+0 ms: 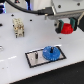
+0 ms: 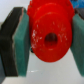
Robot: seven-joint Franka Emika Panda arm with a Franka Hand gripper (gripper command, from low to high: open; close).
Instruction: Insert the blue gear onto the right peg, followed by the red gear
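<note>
The red gear (image 1: 65, 28) hangs in the air at the exterior view's right, held between the fingers of my gripper (image 1: 65, 28). In the wrist view the red gear (image 2: 50, 34) fills the gap between two teal pads (image 2: 22, 44), and its centre hole shows. The blue gear (image 1: 50, 53) lies flat on the right side of the black-rimmed grey plate (image 1: 33, 59), over the right peg, whose tip shows. A thin dark peg (image 1: 38, 53) stands to the left of the blue gear. The gripper is above and to the right of the plate.
A cream-coloured block-like object (image 1: 18, 27) stands on the white table at the exterior view's left. A dark cable (image 1: 22, 6) runs along the back. The arm's white body (image 1: 62, 11) reaches in from the upper right.
</note>
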